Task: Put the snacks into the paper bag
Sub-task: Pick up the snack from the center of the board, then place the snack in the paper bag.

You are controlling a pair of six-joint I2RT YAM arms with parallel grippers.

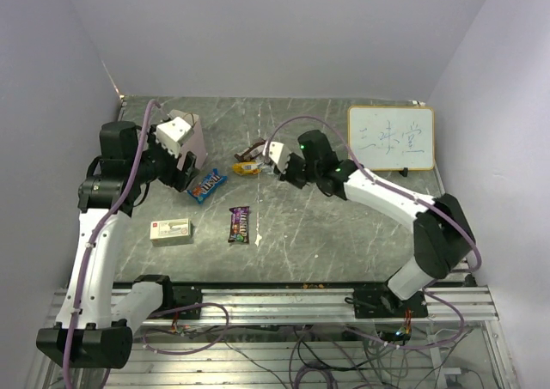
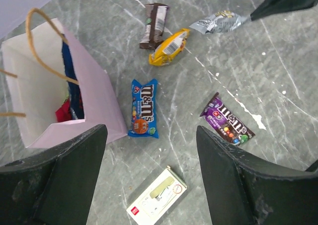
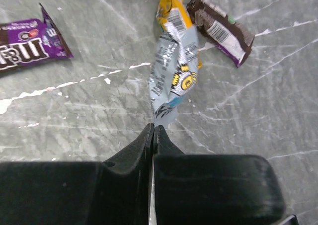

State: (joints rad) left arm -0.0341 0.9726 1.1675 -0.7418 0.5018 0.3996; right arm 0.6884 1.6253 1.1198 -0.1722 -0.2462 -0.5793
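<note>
Partly done: paper bag [image 2: 94, 98] at back left holds a dark blue packet [image 2: 69, 71] and a red packet [image 2: 63, 111]; right gripper [image 3: 153, 128] is clamped on the silver packet [image 3: 171, 81], left gripper [image 2: 150, 133] jaws are apart and empty beside the bag; blue packet [image 2: 143, 108], purple packet [image 2: 227, 119], yellow packet [image 2: 170, 47] and brown bar [image 2: 154, 25] lie loose on the table [image 2: 278, 76].

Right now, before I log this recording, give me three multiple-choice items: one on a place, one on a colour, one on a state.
1. Where is the blue packet? A) beside the paper bag B) inside it C) in a gripper
2. What colour is the packet that the right gripper pinches? A) red B) silver C) purple
3. The paper bag is: A) folded flat B) open, empty C) open, items inside

A: it lies by the bag's wall.
B: the gripper is shut on the silver packet at its end.
C: a dark blue item and a red item show inside.
</note>
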